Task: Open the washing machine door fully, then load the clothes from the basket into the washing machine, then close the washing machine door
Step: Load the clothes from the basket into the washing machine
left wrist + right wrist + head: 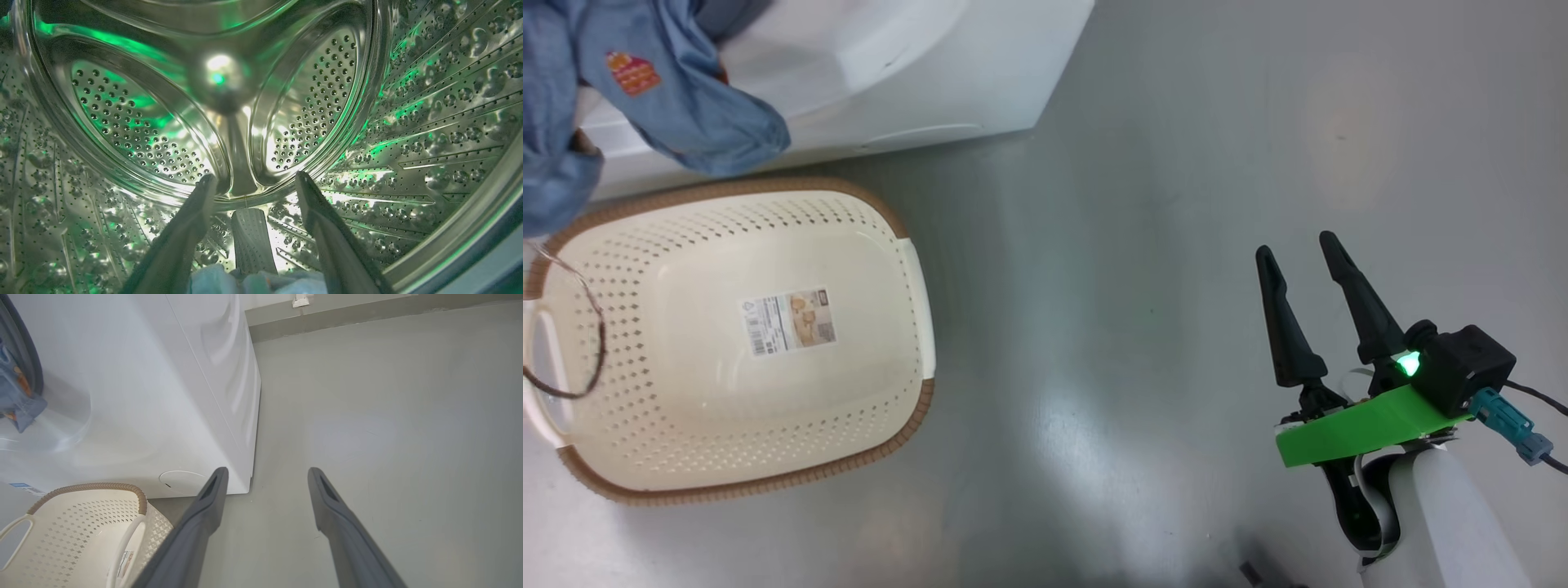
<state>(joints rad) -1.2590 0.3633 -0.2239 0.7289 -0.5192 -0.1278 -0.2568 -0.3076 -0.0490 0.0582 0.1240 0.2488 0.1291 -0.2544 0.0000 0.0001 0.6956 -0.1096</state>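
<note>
Here: one basket (866, 245), one garment (670, 106), one drum (429, 102).

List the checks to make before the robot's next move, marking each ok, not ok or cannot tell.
1. Basket empty: ok.
2. Clothes wholly in the drum: not ok, blue fabric hangs out over the machine front.
3. Left jaws open, inside the drum: ok.
4. Left jaws free of fabric: cannot tell, some lies at their base.
5. Right jaws open, over bare floor: ok.
6. Door fully open: cannot tell.
</note>
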